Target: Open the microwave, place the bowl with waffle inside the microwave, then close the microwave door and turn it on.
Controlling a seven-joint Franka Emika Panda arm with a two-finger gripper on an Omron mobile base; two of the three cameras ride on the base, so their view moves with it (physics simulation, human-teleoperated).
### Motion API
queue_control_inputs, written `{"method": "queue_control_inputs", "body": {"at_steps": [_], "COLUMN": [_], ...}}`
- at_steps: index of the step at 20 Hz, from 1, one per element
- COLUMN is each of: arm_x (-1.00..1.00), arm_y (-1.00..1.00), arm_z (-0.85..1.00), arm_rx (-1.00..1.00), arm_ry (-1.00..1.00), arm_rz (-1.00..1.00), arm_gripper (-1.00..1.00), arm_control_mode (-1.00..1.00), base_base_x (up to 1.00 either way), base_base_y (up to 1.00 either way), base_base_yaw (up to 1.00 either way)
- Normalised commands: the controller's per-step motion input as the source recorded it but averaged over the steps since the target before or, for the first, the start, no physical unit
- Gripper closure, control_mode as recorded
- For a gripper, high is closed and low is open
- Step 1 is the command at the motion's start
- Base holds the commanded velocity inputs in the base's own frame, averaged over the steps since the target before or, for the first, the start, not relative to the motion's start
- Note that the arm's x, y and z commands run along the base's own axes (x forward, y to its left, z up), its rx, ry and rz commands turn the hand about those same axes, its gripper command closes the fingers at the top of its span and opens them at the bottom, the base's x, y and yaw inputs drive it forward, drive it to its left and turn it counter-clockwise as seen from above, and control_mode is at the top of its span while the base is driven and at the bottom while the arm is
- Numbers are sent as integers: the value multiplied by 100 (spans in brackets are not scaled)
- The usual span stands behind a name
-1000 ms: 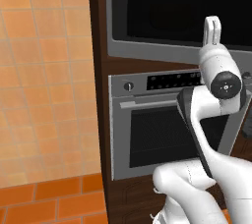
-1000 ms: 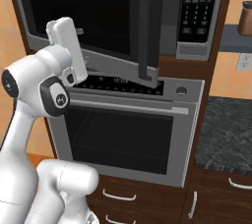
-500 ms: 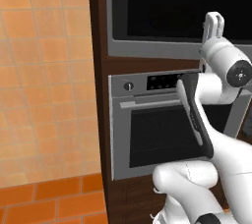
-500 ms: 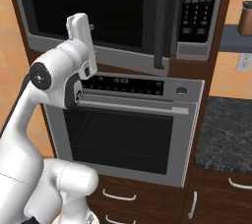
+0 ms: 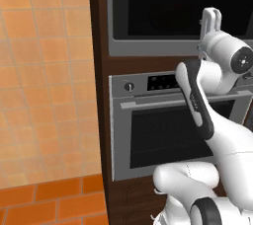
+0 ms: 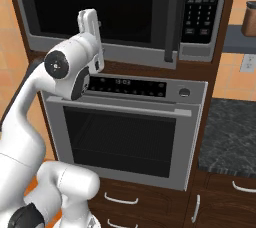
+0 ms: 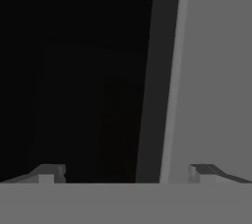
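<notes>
**Pincer spread wide at the microwave front**

The pincer (image 7: 125,174) is held apart and empty, raised just before the microwave door (image 6: 95,2). The door is seen still slightly ajar. Directly below the microwave the oven (image 6: 125,137) is set, its door closed.

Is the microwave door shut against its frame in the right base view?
No, the microwave door stands a little out from the grey frame of the microwave, its dark handle beside the keypad, with its free edge still out.
</notes>
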Motion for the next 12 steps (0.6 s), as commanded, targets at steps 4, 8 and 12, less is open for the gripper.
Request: {"method": "queue_control_inputs", "body": {"at_steps": [4, 8, 12], "arm_x": [33, 27, 13], "arm_y": [0, 0, 0], "arm_z": [0, 0, 0], "arm_rx": [0, 0, 0], "arm_ry": [5, 0, 0], "arm_rz": [5, 4, 0], "arm_gripper": [-100, -100, -100], "arm_control_mode": [-100, -100, -100], "base_base_x": [0, 0, 0], "base_base_y": [0, 0, 0], "base_base_yaw": [0, 0, 0]}}
